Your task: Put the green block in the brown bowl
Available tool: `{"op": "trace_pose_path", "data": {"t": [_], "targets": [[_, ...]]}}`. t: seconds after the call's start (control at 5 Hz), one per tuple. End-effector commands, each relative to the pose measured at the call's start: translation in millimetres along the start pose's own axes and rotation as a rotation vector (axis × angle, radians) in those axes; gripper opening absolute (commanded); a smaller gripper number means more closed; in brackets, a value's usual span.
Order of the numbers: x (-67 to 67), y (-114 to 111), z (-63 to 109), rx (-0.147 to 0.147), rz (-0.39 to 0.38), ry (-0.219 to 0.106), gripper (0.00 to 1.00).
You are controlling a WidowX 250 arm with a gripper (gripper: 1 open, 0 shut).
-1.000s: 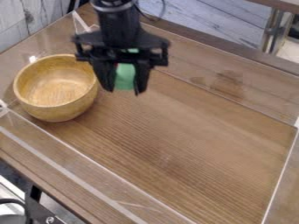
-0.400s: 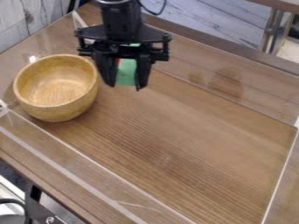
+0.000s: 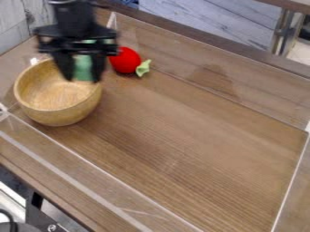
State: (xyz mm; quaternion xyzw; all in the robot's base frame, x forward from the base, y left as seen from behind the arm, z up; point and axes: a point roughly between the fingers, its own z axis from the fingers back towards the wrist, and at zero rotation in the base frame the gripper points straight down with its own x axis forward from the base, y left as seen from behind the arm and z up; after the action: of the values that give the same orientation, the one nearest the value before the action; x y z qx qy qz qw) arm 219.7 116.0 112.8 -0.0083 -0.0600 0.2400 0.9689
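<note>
Fingers (image 3: pixel 67 65) clamp the green block (image 3: pixel 83 67), and I have it hanging over the brown bowl's (image 3: pixel 36 107) far rim.

From my feed the gripper (image 3: pixel 80 69) points straight down, jaws part open and pressed to the block's sides; the frame is blurred there, so the block's lower end is, I think, just above the rim rather than touching it. Just beside the gripper, toward the back of the wooden table (image 3: pixel 194 127), lies a red strawberry toy (image 3: pixel 125 61) with a green leaf end, apart from the bowl. Clear low walls (image 3: pixel 145 204) border the tabletop.
</note>
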Motion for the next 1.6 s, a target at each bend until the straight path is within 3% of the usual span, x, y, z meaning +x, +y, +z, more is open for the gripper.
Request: {"op": "trace_pose_path", "data": {"t": [0.0,0.2,0.4,0.8,1.2,1.4], "targets": [[15.5,13.9,0.9,0.002,-0.058,-0.051,0.0],[18.1,9.0,-3.3,0.003,-0.093,-0.041,1.0],[21.1,-3.5,0.1,-0.013,-0.129,-0.043,1.0],[13.6,-36.5,6.3,-0.034,-0.114,-0.061,1.0],[15.5,-67.7,23.8,-0.063,-0.131,-0.077,1.0],[16.2,-84.3,34.1,-0.084,-0.204,-0.072,1.0]]}}
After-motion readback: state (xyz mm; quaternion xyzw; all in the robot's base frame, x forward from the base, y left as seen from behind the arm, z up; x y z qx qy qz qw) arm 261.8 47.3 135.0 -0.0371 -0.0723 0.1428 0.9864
